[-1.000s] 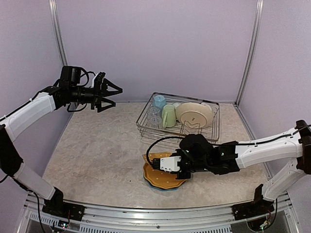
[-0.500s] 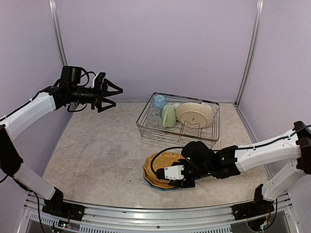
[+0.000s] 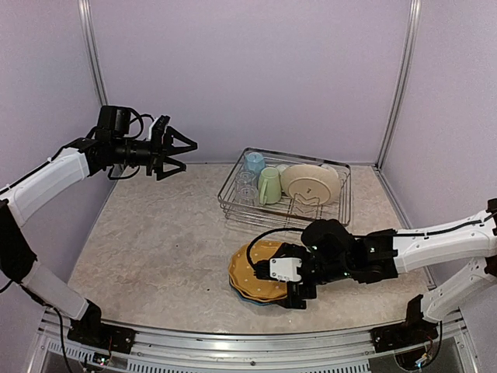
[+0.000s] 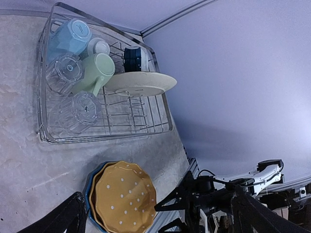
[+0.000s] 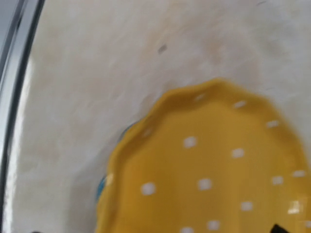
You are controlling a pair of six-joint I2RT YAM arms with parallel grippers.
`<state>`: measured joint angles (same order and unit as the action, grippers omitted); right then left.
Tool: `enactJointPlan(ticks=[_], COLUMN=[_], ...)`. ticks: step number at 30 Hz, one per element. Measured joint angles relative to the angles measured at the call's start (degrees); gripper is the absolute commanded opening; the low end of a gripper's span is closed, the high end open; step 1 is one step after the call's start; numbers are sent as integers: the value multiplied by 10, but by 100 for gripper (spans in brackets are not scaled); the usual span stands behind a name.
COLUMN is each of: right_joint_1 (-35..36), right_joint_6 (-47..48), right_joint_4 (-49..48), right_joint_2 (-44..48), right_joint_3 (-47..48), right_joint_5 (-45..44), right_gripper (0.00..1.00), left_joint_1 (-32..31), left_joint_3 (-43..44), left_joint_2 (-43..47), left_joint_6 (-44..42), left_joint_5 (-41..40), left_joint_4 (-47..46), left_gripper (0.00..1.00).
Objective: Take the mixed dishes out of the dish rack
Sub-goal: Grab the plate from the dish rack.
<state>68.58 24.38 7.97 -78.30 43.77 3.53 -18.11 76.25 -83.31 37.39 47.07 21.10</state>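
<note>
**Three plates stacked, the rest left racked**

Much of the counter's (image 3: 147, 241) far right corner is taken up by the dish rack (image 3: 284, 221). In it the cream plate (image 3: 311, 183) is stood on edge among the prongs. Close to the near edge, about midway along it, the dotted yellow plate (image 3: 256, 273) is laid flat on another yellow plate, atop the blue plate (image 3: 250, 300), of which only a rim is shown.

The right claw (image 3: 297, 295) is held low just beside the near right rim of this stack. Its fingers seem spread, and nothing is pinched. The left claw (image 3: 189, 154) is raised over the far left corner, spread and empty.

In the rack's left half the pale green mug (image 4: 92, 75) and light blue mug (image 4: 70, 39) are set beside two clear glasses (image 4: 80, 110). A small dark bowl (image 4: 132, 58) is tucked behind the cream plate.

The cream plate is judged stiff, glazed, fairly heavy and breakable. It would best be pinched at its upper rim and lifted straight out of the prongs. The glasses are judged light and slippery, and are best taken across the wall at the rim.
</note>
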Motion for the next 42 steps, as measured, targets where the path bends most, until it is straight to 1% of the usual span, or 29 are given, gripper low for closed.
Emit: enactJointPlan(ticks=[4,7,8,11,13,15,17,21,23,27,32,37,42], right_joint_1=[1,2,2,1,-6,-16,-42,-115,-144,-190,-261,-343,-401], right_joint_6=[-42,-88,-110,-153,-169,-183,-196,-209,-211,-208,-191,-164,-127], right_joint_4=[-7,-26,-33,-34,-27,-17,2,54,75,107,143,162,178], right_joint_2=[61,94,99,93,82,68,51,6,-16,-46,-61,-62,-68], right_joint_3=[0,0,2,20,43,74,114,205,236,259,276,313,345], right_joint_5=[-45,-118,-164,-268,-312,-346,-358,-348,-340,-298,-184,-89,-2], right_gripper=[100,100,100,100,100,100,100,100,100,100,100,100,100], left_joint_1=[0,0,0,0,0,0,0,0,0,0,0,0,0], left_joint_3=[0,0,0,0,0,0,0,0,0,0,0,0,0], left_joint_2=[0,0,0,0,0,0,0,0,0,1,1,1,1], left_joint_6=[-2,-2,-2,-2,-2,-2,-2,-2,-2,-2,-2,-3,-3], left_joint_5=[-1,-3,-4,-8,-9,-10,-10,-10,-10,-10,-10,-9,-9], left_joint_4=[1,3,4,5,6,8,9,11,12,12,13,13,13], left_gripper=[99,99,99,99,99,99,99,99,99,99,99,99,99])
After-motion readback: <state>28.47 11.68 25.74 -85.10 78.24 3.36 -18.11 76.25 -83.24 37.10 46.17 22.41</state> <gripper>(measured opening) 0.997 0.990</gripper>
